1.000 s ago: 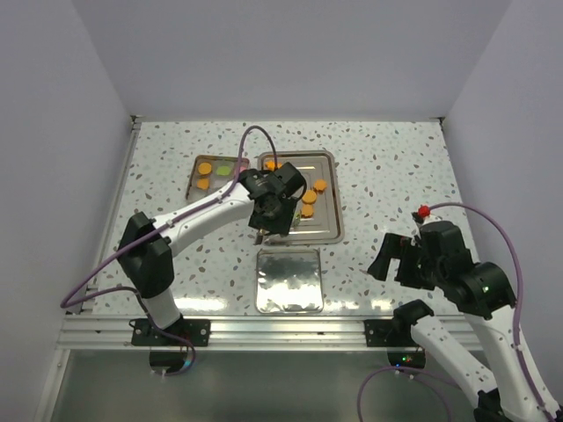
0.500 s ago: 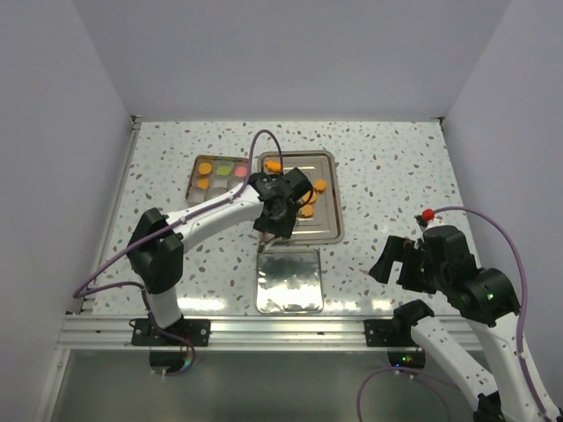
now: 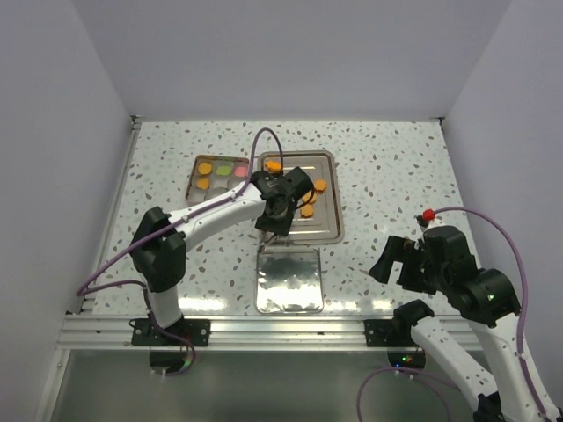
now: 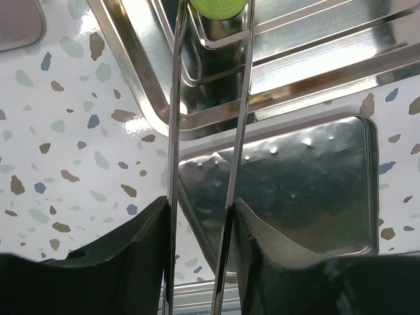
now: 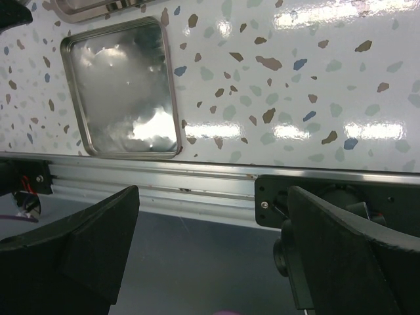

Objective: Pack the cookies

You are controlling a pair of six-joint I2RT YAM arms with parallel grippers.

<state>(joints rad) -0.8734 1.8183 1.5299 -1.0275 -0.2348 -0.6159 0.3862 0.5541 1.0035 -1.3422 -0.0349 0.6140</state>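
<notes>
- Left jaws: straddle a green cookie (image 4: 218, 6) with two long thin blades, one at each edge; cannot tell whether clamped on it.
- Right jaws: stand wide apart, holding nothing, high over the speckled table (image 5: 295, 79) near its front rail.
- Green cookie: sits at the near part of the large steel tray (image 3: 337, 211), just behind the square steel plate (image 3: 290, 281).
- Orange cookies (image 3: 320, 185): lie further back on the same tray.
- Compartment box (image 3: 191, 180): holds cookies (image 3: 223, 170) in orange, green and pink, just left of the tray.

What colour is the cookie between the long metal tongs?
Green. The cookie shows best in the left wrist view.
</notes>
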